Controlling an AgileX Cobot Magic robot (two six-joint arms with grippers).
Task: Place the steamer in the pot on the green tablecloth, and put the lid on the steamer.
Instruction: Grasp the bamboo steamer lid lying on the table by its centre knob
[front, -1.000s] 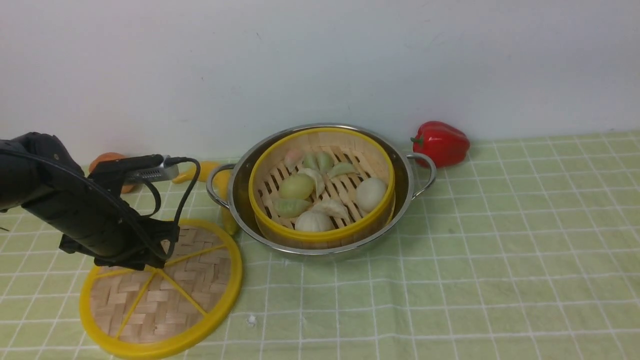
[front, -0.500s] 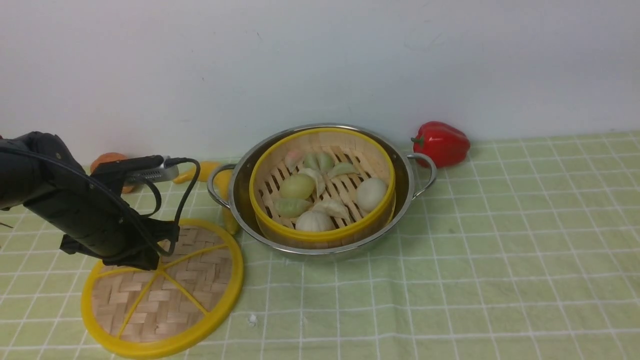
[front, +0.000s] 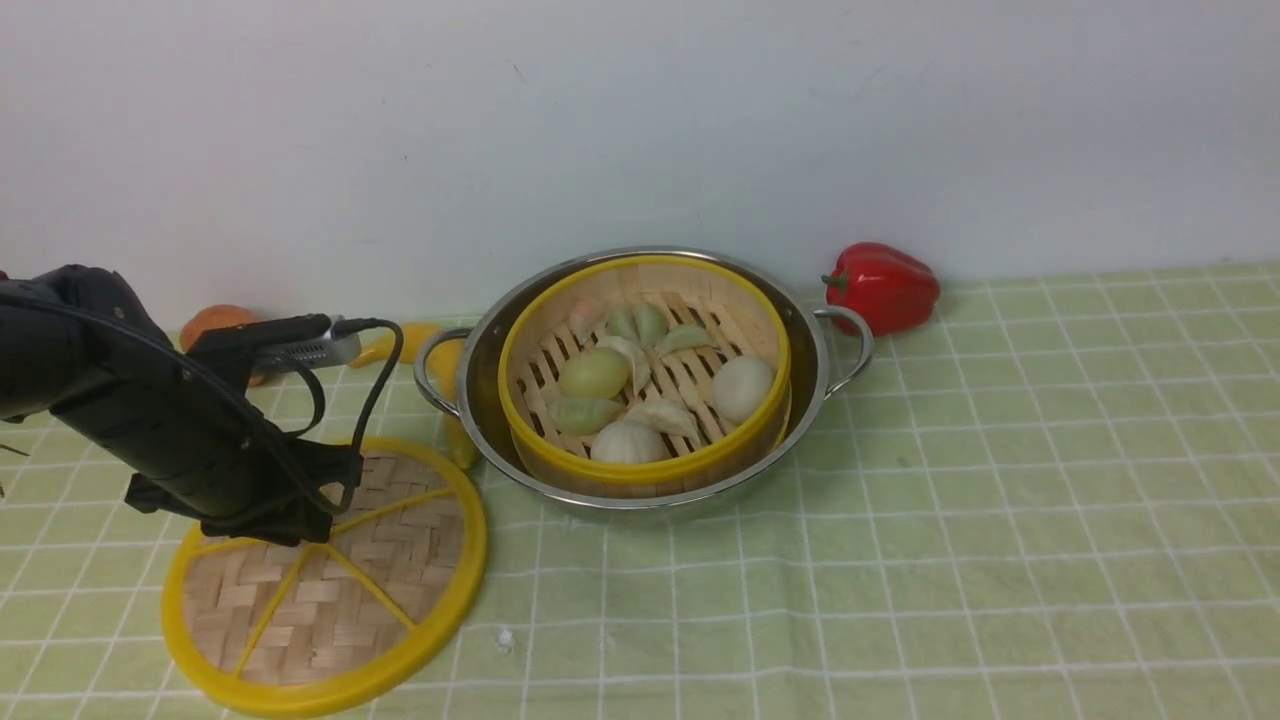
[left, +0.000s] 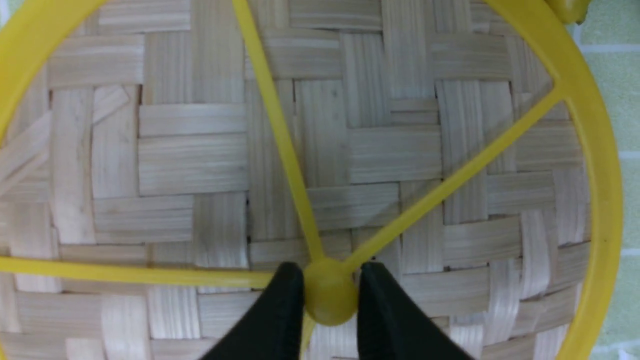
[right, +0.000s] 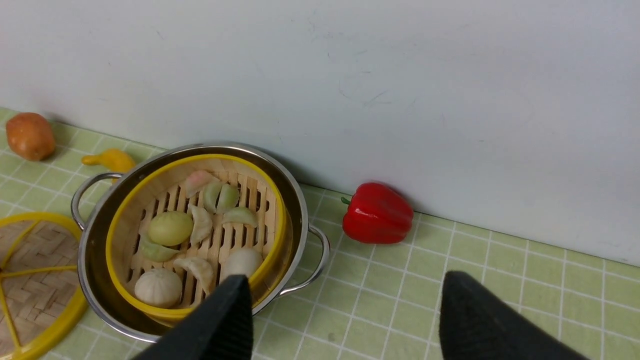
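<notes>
Here, left hand over lid, pinching its centre

Steamer in place: the steamer sits inside the pot at the far centre of the tablecloth, close to the wall, with dumplings and buns on its floor. A pepper lies just right of the pot's right handle, by the wall. The lid lies flat on the cloth at near left, just beside the pot. The left gripper stands over the lid's hub, a finger touching either side. Behind the lid, a round piece of produce lies far left, a curved piece to its right.
</notes>
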